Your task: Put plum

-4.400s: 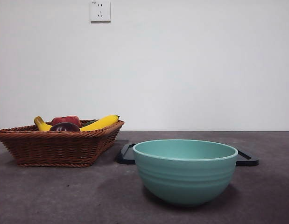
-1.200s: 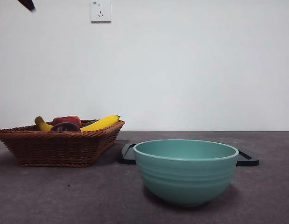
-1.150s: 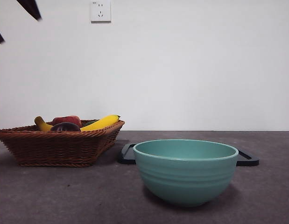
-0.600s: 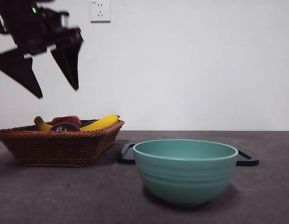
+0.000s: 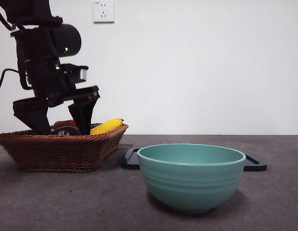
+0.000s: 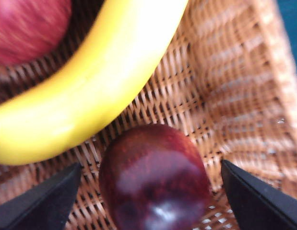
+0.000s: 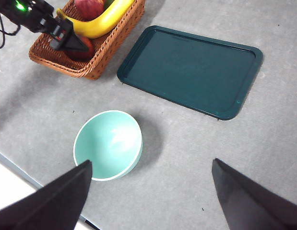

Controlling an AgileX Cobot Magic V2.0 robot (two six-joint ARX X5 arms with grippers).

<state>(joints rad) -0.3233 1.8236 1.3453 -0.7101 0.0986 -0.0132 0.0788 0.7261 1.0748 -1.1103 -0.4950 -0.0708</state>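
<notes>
The plum (image 6: 155, 177), dark maroon and glossy, lies on the wicker floor of the basket (image 6: 234, 96) beside a yellow banana (image 6: 86, 91). My left gripper (image 6: 150, 164) is open, one jaw on each side of the plum, and I see no contact. In the front view the left gripper (image 5: 62, 126) reaches down into the basket (image 5: 62, 151), where only the top of the plum (image 5: 67, 130) shows above the rim. My right gripper (image 7: 152, 162) hangs open and empty high over the table, looking down on the bowl and tray.
A red fruit (image 6: 28, 26) and the banana (image 5: 106, 126) share the basket. A teal bowl (image 5: 191, 175) stands near the table's front. A dark green tray (image 7: 191, 69) lies flat behind the bowl (image 7: 108, 143), to the right of the basket (image 7: 86, 64).
The left arm came in from the top left corner and dropped into the basket; its open jaws now straddle the plum. Fruit, bowl and tray have not moved.
</notes>
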